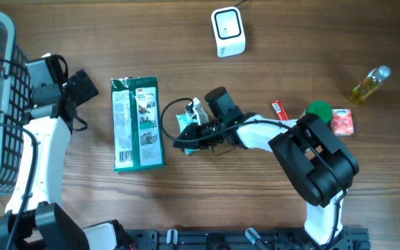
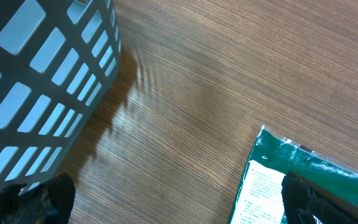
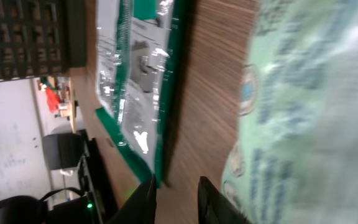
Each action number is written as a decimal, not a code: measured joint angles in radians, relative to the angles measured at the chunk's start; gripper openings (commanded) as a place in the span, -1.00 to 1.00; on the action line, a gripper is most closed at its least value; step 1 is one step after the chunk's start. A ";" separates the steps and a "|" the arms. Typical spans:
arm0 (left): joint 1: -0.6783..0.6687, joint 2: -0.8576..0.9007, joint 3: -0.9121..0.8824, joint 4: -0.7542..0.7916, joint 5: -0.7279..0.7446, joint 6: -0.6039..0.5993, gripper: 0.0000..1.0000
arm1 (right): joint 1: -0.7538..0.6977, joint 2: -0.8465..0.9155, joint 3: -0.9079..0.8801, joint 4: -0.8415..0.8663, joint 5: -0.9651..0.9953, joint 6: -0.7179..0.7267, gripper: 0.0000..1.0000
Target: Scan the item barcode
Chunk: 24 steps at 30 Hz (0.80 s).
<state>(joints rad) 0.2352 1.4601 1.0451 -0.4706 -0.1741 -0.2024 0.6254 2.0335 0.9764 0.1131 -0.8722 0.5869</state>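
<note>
Right gripper (image 1: 190,134) at pale packet (image 1: 185,121), fingers (image 3: 146,202) close together, hold unclear | left gripper (image 1: 89,86) spread wide, green pouch (image 1: 137,123) just beside it | scanner (image 1: 228,31) well beyond right gripper, apart from packet

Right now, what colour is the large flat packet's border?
Dark green, on the packet; the overhead view shows it best.

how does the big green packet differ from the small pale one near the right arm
Size: the big green packet is much larger and longer than the small pale packet.
Colour: the big green packet is dark green with a white printed panel; the small pale packet is light teal and white.
Access: the big green packet lies in the open; the small pale packet is partly under the right tool.
Both are printed packets on the wooden table.
</note>
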 measured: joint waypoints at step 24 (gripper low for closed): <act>0.000 0.000 0.000 0.000 0.000 0.000 1.00 | -0.003 -0.182 0.047 -0.449 0.518 -0.034 -0.53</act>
<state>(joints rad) 0.2352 1.4601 1.0451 -0.4706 -0.1738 -0.2024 0.6228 1.8519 1.0237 -0.3359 -0.3538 0.5526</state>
